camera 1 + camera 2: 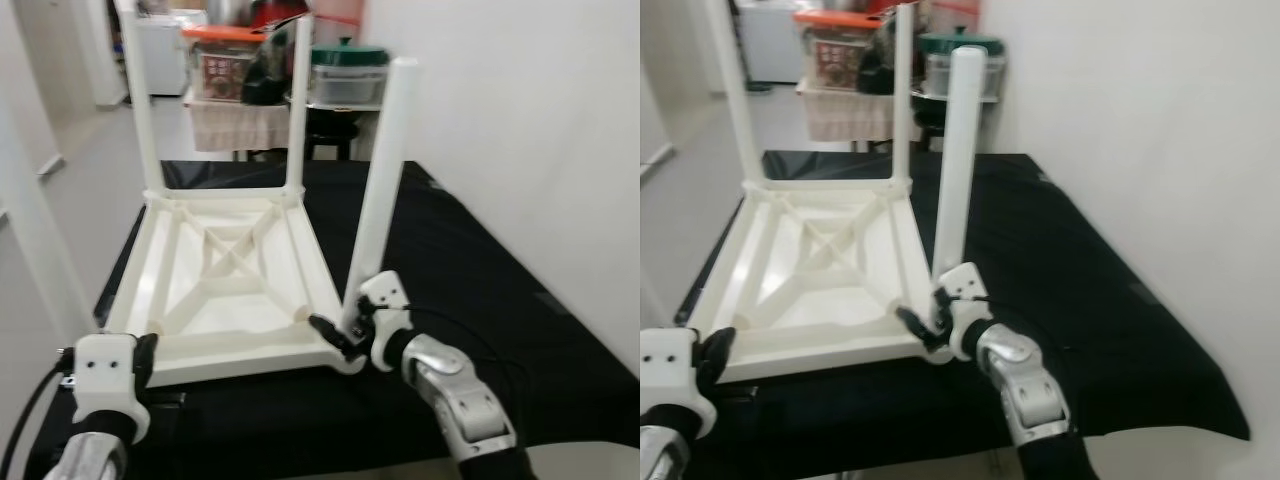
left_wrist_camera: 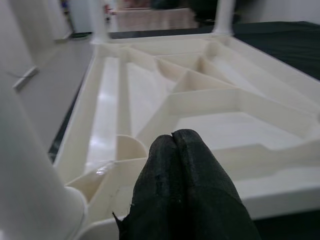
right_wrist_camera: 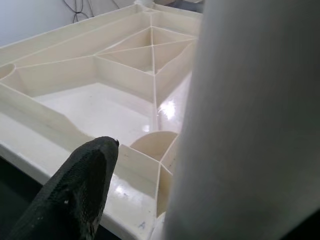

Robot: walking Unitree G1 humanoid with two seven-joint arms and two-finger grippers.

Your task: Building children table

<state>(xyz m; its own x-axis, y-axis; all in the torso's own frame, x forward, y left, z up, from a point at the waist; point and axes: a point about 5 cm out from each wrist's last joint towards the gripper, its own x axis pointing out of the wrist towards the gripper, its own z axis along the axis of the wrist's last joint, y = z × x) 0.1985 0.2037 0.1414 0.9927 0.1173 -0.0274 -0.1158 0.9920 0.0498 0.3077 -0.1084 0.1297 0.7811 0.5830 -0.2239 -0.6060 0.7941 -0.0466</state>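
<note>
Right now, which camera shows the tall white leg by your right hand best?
The left eye view: the white leg stands whole, from top to the table's corner beside the right hand. The right eye view matches. The right wrist view shows it blurred, close up.

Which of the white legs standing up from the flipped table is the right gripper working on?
The near-right leg, at the tabletop's corner closest to the robot; the right gripper is at its base. The two far legs stand beyond, untouched.

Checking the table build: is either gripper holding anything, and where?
The right gripper is open at the white leg's base, not holding it. The left gripper is shut, holding nothing.
</note>
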